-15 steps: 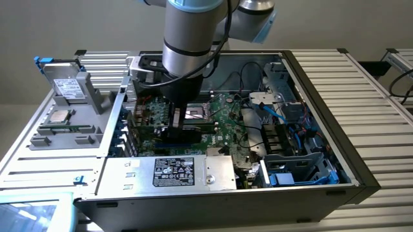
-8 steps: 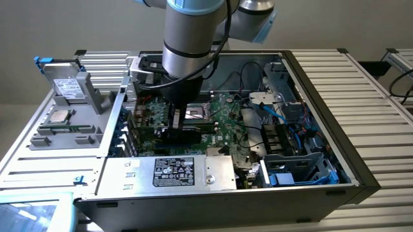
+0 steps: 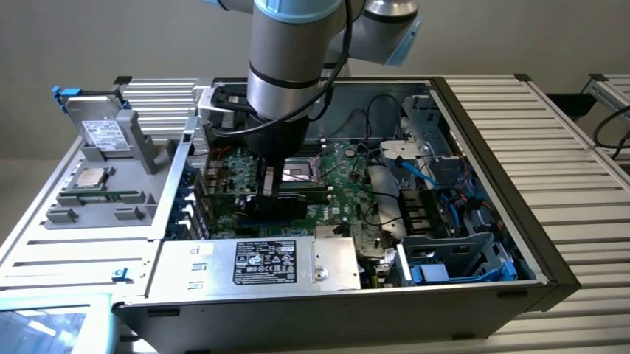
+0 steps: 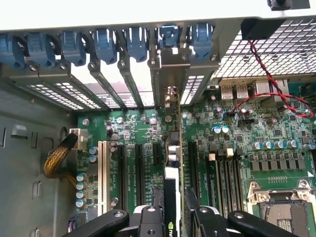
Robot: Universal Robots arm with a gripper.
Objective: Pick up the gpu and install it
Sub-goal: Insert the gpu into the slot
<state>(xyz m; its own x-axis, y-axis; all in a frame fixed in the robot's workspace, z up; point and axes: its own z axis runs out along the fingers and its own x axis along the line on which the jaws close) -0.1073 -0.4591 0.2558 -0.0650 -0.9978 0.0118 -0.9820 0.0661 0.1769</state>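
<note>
1. Clamped on the gpu [image 4: 173,148] with the end effector [image 4: 174,219], one finger [image 4: 150,219] against each face of the card; nothing let go.
2. Held upright and edge-on between those fingers, its silver end bracket [image 4: 174,61] at the end far from the end effector and lined up with an opening in the rear slot wall.
3. Directly beneath the end effector: the green motherboard [image 4: 237,148], low inside the open computer case [image 3: 492,103]. Judged from that: pick-up done, card brought down along one slot line of the board.
4. Flanking the held card, just beside the end effector: empty black expansion slots [image 4: 139,173] on one side, memory slots [image 4: 224,173] and the bare CPU socket [image 4: 281,202] on the other.
5. Beyond the fingertips, past the bracket: a row of blue retaining clips [image 4: 106,42] along the rear edge of the case. Latch state over the card's bracket impossible to tell.
6. Seating unclear: edge connector hidden below the card, so no telling between pushed fully home and merely resting on the slot.
7. Not yet done, as far as visible: release of the card.
8. Farthest out from the end effector: the slatted metal counter [image 3: 576,147] carrying the case.
</note>
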